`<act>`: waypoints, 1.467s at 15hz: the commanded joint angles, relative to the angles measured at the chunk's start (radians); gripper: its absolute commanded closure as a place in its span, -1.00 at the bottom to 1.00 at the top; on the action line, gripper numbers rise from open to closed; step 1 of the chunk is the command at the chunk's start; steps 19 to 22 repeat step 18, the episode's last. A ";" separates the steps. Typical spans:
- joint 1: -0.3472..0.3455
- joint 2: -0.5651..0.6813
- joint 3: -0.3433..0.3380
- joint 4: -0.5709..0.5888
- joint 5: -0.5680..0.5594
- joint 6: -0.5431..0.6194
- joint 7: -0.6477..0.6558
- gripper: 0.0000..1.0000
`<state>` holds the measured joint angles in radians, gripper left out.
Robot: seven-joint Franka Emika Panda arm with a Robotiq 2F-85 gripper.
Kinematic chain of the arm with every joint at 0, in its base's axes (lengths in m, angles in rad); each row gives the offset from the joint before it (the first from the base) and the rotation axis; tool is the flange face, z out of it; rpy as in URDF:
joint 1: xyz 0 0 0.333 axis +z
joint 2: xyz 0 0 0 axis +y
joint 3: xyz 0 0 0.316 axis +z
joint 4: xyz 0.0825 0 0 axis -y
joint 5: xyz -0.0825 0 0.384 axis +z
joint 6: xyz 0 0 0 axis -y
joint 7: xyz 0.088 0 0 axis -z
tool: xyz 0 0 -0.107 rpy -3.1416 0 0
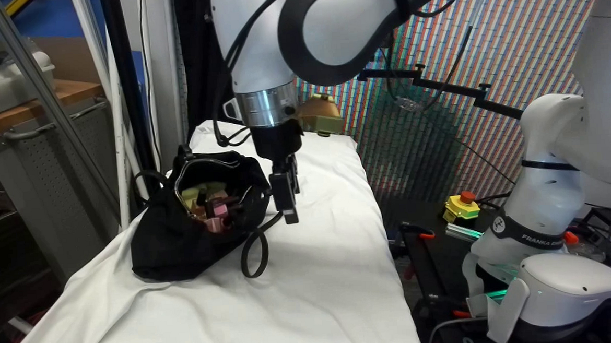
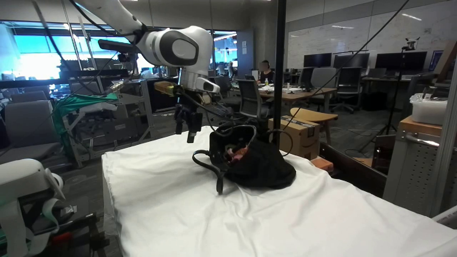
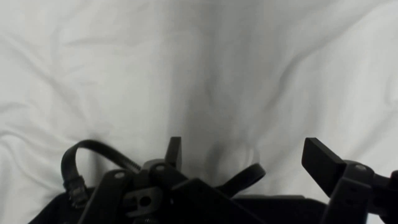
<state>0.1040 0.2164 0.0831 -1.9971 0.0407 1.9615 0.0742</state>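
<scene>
With its jaws spread wide, the gripper (image 3: pixel 242 151) hangs beside a black bag (image 1: pixel 176 249). Small items (image 1: pixel 219 210), one pink, lie inside.

A band (image 1: pixel 528 234) on the arm (image 1: pixel 544 195) reads "FRANKA", then perhaps "E".

"Item one?"
"End effector (image 3: pixel 243 142), black, two-fingered, one unit. Hangs pointing down, jaws spread wide."
"Fittings?"
"Two flat pads (image 3: pixel 321 168), facing each other across a broad gap."
"Directly above the end effector?"
"Wrist (image 1: pixel 257 48), one, white, upright; below it, silver collar (image 1: pixel 267 106), then black coupling (image 1: pixel 277 140)."
"Higher still?"
"Forearm (image 2: pixel 117 18), one, white, rising at a slant away from the end effector."
"Remaining?"
"Base (image 1: pixel 573 288), one, white, well apart from the end effector; black lettered band (image 1: pixel 539 238) wrapped above it."
</scene>
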 commanded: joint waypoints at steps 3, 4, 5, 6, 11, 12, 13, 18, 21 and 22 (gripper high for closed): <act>0.005 -0.313 0.031 -0.369 0.113 0.054 -0.029 -1.00; 0.009 -0.364 0.033 -0.426 0.125 0.081 -0.026 -1.00; 0.013 -0.407 0.035 -0.483 0.124 0.120 -0.026 -1.00; 0.016 -0.448 0.036 -0.528 0.121 0.151 -0.027 -1.00; 0.014 -0.606 0.035 -0.655 0.069 0.261 -0.008 -1.00; 0.012 -0.629 0.030 -0.660 0.065 0.263 -0.015 -1.00; 0.011 -0.652 0.027 -0.666 0.061 0.260 -0.019 -1.00; 0.016 -0.579 0.031 -0.630 0.077 0.228 -0.006 -1.00; 0.016 -0.579 0.031 -0.630 0.077 0.228 -0.006 -1.00; 0.016 -0.579 0.031 -0.630 0.077 0.228 -0.006 -1.00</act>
